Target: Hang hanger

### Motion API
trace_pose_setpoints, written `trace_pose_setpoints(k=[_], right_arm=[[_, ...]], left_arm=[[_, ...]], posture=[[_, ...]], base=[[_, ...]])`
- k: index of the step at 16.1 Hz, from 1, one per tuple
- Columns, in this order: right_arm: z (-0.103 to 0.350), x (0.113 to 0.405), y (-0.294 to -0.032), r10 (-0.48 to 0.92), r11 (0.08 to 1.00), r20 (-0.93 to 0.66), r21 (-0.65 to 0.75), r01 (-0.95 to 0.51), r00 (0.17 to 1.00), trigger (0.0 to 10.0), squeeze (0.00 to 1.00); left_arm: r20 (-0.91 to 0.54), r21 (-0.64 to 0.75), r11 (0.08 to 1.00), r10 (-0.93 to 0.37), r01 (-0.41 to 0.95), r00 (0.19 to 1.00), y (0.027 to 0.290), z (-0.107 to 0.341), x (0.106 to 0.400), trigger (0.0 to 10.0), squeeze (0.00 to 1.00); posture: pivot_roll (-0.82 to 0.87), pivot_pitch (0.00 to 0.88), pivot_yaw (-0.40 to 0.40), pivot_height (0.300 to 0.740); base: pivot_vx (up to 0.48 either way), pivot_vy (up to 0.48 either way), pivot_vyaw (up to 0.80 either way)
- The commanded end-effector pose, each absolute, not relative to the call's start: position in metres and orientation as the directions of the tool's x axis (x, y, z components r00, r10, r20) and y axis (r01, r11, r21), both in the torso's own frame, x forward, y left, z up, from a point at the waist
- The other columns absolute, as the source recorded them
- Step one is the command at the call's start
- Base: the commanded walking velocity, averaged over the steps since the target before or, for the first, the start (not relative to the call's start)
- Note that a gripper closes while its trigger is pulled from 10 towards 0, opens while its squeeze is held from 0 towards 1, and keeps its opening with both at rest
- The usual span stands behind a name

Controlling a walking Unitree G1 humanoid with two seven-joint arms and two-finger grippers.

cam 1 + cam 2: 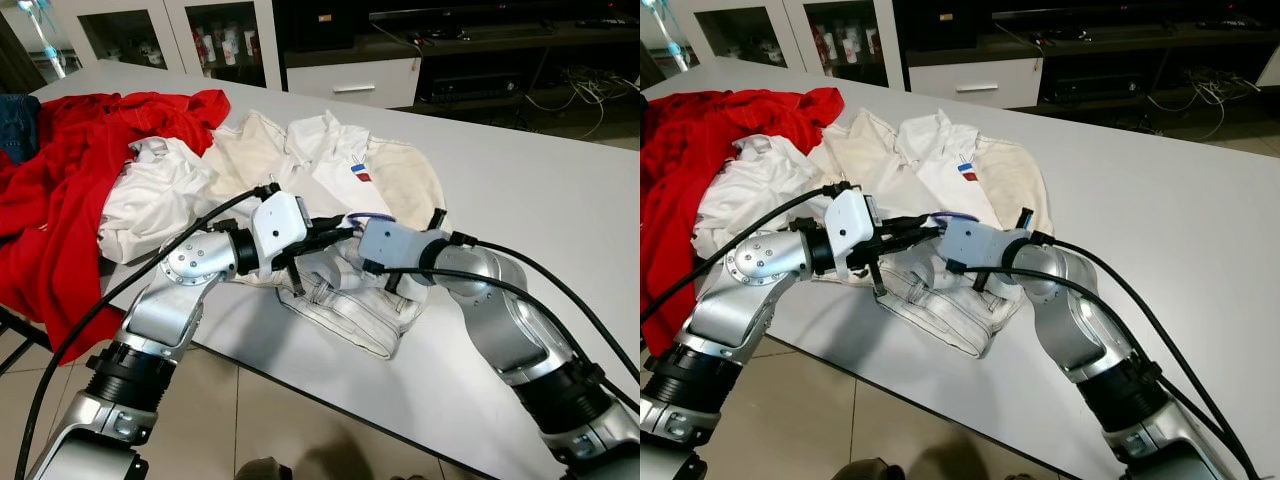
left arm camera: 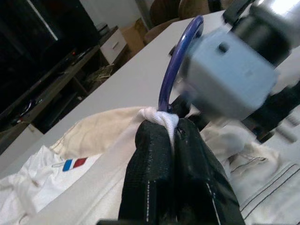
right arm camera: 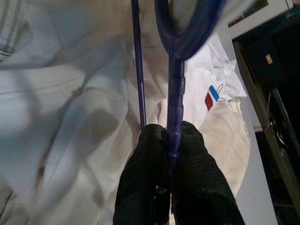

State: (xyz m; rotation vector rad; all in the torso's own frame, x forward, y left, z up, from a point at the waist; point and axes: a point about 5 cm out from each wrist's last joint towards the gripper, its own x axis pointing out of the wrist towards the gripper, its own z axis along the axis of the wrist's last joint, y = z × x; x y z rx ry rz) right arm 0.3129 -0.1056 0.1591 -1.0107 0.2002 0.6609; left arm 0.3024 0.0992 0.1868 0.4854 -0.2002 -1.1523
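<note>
**A:** How are the robot's arms placed?

**B:** Both silver arms bend inward at the elbow, so the wrists nearly meet in front of the body, low over the table.

**A:** And the left gripper [image 2: 173, 140]?

**B:** Its two black fingers are pressed together, pinching a fold of white cloth.

**A:** The right gripper [image 3: 171, 140]?

**B:** Its fingers are closed too, clamped on the stem of a blue hanger [image 3: 176, 70]. The two grippers point toward each other, almost touching.

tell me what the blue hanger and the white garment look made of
The blue hanger: probably plastic, going by its smooth, glossy, thin rounded bar. The white garment: woven cloth, possibly cotton, matte and wrinkled, with stitched seams.
</note>
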Motion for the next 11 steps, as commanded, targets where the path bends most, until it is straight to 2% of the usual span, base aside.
trace_pose_setpoints(k=[1, 3, 5, 6, 8, 11], right_arm=[[0.167, 0.317, -0.1, 0.434, 0.371, -0.411, -0.729, -0.575, 0.802, 10.0, 0.0], [0.169, 0.32, -0.101, 0.425, 0.389, -0.401, -0.729, -0.564, 0.812, 10.0, 0.0], [0.172, 0.321, -0.1, 0.429, 0.409, -0.391, -0.72, -0.561, 0.814, 10.0, 0.0], [0.172, 0.321, -0.101, 0.43, 0.412, -0.39, -0.718, -0.561, 0.814, 10.0, 0.0], [0.172, 0.321, -0.104, 0.428, 0.42, -0.386, -0.715, -0.558, 0.817, 10.0, 0.0], [0.173, 0.32, -0.102, 0.45, 0.449, -0.376, -0.689, -0.569, 0.81, 10.0, 0.0]], left_arm=[[-0.083, 0.491, 0.236, -0.945, 0.838, 0.315, 0.082, 0.195, 0.294, 10.0, 0.0], [-0.093, 0.501, 0.206, -0.953, 0.841, 0.289, 0.077, 0.196, 0.29, 10.0, 0.0], [-0.22, 0.585, 0.126, -0.926, 0.801, 0.307, 0.079, 0.183, 0.29, 10.0, 0.0], [-0.251, 0.596, 0.115, -0.914, 0.795, 0.32, 0.081, 0.179, 0.291, 10.0, 0.0], [-0.297, 0.617, 0.124, -0.878, 0.777, 0.375, 0.09, 0.173, 0.297, 10.0, 0.0], [-0.265, 0.632, 0.135, -0.887, 0.763, 0.377, 0.087, 0.177, 0.296, 10.0, 0.02]], posture=[[0.14, 0.007, 0.066, 0.74], [0.14, 0.007, 0.066, 0.74], [0.14, 0.006, 0.065, 0.74], [0.14, 0.006, 0.065, 0.74], [0.14, 0.003, 0.063, 0.74], [0.14, 0.003, 0.063, 0.74]], base=[[0.0, 0.0, 0.0], [0.0, 0.0, 0.0], [0.0, 0.0, 0.0], [0.0, 0.0, 0.0], [0.0, 0.0, 0.0], [0.0, 0.0, 0.0]])
